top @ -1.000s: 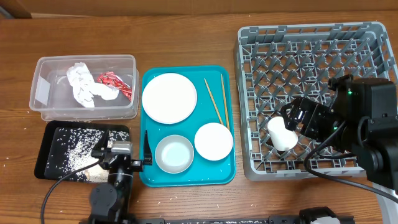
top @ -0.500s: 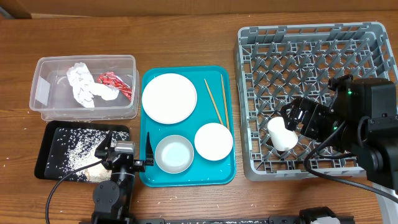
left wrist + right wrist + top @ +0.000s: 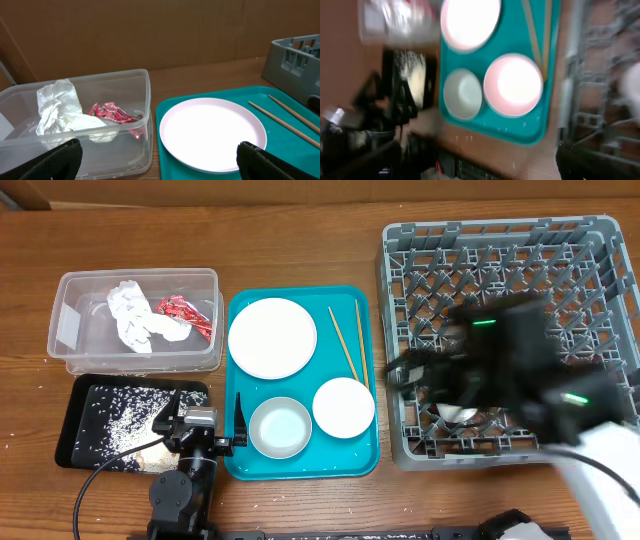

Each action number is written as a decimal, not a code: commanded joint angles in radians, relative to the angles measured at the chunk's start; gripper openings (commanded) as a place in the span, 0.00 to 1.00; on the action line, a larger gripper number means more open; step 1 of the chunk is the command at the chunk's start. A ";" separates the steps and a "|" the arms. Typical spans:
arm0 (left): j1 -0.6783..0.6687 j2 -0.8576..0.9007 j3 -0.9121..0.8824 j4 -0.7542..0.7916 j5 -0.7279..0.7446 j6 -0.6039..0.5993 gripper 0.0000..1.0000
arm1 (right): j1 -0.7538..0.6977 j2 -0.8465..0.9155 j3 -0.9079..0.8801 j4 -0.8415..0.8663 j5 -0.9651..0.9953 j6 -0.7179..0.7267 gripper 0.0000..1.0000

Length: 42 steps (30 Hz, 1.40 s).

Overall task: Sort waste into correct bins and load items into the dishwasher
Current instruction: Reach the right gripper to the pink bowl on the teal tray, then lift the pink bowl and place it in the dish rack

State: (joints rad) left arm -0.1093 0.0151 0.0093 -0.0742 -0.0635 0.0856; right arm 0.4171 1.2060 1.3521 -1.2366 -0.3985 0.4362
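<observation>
My left gripper (image 3: 201,423) is open and empty at the front edge, between the black tray (image 3: 72,430) with rice grains (image 3: 125,423) and the teal tray; in the left wrist view (image 3: 160,162) its tips frame the white plate (image 3: 212,132). The plate (image 3: 272,337), two bowls (image 3: 280,427) (image 3: 343,407) and chopsticks (image 3: 348,345) lie on the teal tray. The napkin (image 3: 133,315) and red wrapper (image 3: 182,312) lie in the clear tub (image 3: 68,330). My right gripper (image 3: 408,373) is blurred, open and empty over the grey rack's (image 3: 400,280) left side. The cup (image 3: 458,413) lies in the rack.
The teal tray (image 3: 362,462) sits between the bins and the rack. A few grains lie scattered on the wooden table near the black tray. The right wrist view is blurred and shows both bowls (image 3: 462,94) (image 3: 513,84) and the plate (image 3: 470,22) below.
My right gripper has swung left and slightly down over the rack's left edge. The cup stays in the rack. The left arm has barely moved.
</observation>
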 commanded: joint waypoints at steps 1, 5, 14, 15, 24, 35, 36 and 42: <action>0.006 -0.011 -0.005 0.003 0.009 0.019 1.00 | 0.212 0.105 -0.051 0.048 0.156 0.112 0.97; 0.006 -0.011 -0.005 0.003 0.009 0.019 1.00 | 0.316 0.235 -0.051 0.105 0.352 0.161 0.91; 0.006 -0.011 -0.005 0.003 0.009 0.019 1.00 | 0.311 0.502 -0.051 0.256 0.434 -0.357 0.70; 0.006 -0.011 -0.005 0.003 0.009 0.019 1.00 | 0.311 0.527 -0.051 0.269 0.467 -0.370 0.68; 0.006 -0.011 -0.005 0.003 0.009 0.019 1.00 | 0.287 0.639 -0.051 0.401 0.450 -0.572 0.68; 0.006 -0.011 -0.005 0.003 0.009 0.019 1.00 | 0.259 0.660 -0.097 0.396 0.397 -0.624 0.44; 0.006 -0.011 -0.005 0.003 0.009 0.019 1.00 | 0.259 0.660 -0.102 0.397 0.397 -0.624 0.41; 0.006 -0.011 -0.005 0.003 0.009 0.019 1.00 | 0.251 0.659 -0.095 0.363 0.448 -0.623 0.06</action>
State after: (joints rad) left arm -0.1093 0.0151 0.0090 -0.0742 -0.0635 0.0860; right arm 0.6746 1.8618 1.2537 -0.8516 0.0269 -0.1864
